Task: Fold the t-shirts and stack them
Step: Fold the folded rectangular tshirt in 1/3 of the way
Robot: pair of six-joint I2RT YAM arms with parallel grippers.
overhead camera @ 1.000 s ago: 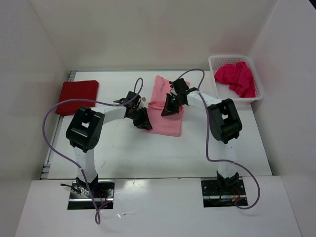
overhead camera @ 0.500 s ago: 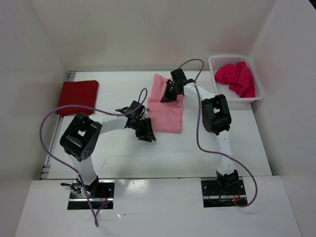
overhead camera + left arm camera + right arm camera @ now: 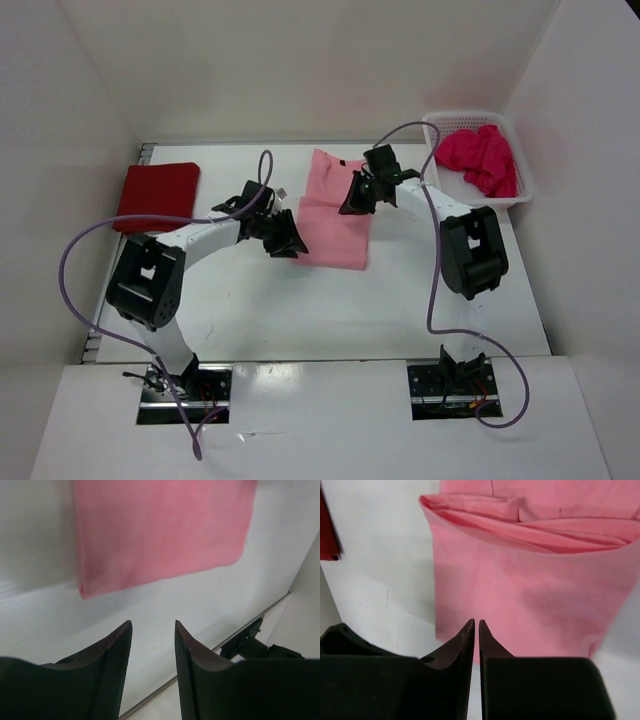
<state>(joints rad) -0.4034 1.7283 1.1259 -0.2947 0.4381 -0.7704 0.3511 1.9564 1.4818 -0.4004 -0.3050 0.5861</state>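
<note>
Hazards, left to right. At far-left edge of table (image 3: 300, 310), red shirt (image 3: 157, 195): folded flat, well apart from both grippers. Probably the base of the stack, so little to go wrong there beyond a careless sweep across it or a crooked drop on top.

Next, left gripper (image 3: 152, 625): fingers spread, nothing between them, hovering over bare table just beside the left edge of pink shirt (image 3: 335, 240), close to its near corner. Likely trouble: closing on the top layer only and peeling the fold open, or dragging that corner and skewing the whole bundle.

Pink shirt itself: mid-table, folded to a rough rectangle, with loose layers gaping at the far fold in the right wrist view. Easily undone by a one-sided lift.

Over its far-right part, right gripper (image 3: 476, 622): fingers pressed almost together, pinching nothing, tips poised above the cloth. Risk here: pushing down while closed and rucking the fabric, or lifting out of step with the left side, with sagging and unfolding in transit as the result.

At far right, basket (image 3: 478, 114), with magenta shirt (image 3: 480, 160) crumpled inside, not yet folded. Possible catch later: cloth hooking on the basket wall, or a light basket tipping or sliding during pull-out.
</note>
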